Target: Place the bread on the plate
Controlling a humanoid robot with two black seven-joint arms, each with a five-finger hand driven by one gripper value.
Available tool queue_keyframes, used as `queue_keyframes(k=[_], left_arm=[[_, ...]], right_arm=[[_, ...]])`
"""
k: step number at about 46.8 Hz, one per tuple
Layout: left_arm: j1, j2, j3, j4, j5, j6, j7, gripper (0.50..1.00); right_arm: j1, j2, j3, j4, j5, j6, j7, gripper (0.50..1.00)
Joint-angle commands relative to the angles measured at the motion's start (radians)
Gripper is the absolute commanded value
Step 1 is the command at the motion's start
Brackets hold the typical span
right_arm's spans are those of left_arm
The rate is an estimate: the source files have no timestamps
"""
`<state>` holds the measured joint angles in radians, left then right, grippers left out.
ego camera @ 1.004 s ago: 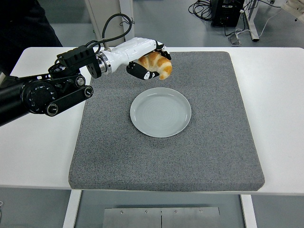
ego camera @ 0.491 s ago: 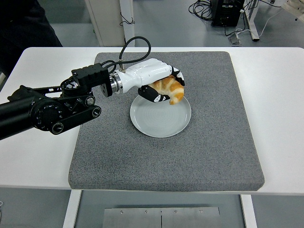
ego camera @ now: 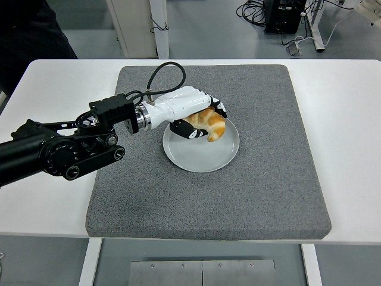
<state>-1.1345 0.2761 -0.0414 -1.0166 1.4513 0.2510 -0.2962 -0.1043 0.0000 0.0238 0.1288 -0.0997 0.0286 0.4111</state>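
The white-shelled left hand (ego camera: pixel 193 116) covers the upper part of the golden-brown croissant-shaped bread (ego camera: pixel 211 124) and the upper-left rim of the round pale grey plate (ego camera: pixel 205 152). Whether the bread touches the plate cannot be told. The black left arm (ego camera: pixel 53 149) is cut off at the left edge. A dark-clothed person (ego camera: pixel 30 36) is cropped at the top left.
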Motion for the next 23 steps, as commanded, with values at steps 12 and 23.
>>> queue_keyframes(k=[12, 23], left_arm=[[0.028, 0.0, 0.002, 0.026, 0.0, 0.004, 0.0, 0.602], [0.033, -0.008, 0.003, 0.039, 0.0, 0.004, 0.0, 0.607]], right_arm=[[0.0, 0.0, -0.001, 0.0, 0.0, 0.001, 0.0, 1.0], [0.0, 0.0, -0.001, 0.0, 0.0, -0.001, 0.0, 1.0]])
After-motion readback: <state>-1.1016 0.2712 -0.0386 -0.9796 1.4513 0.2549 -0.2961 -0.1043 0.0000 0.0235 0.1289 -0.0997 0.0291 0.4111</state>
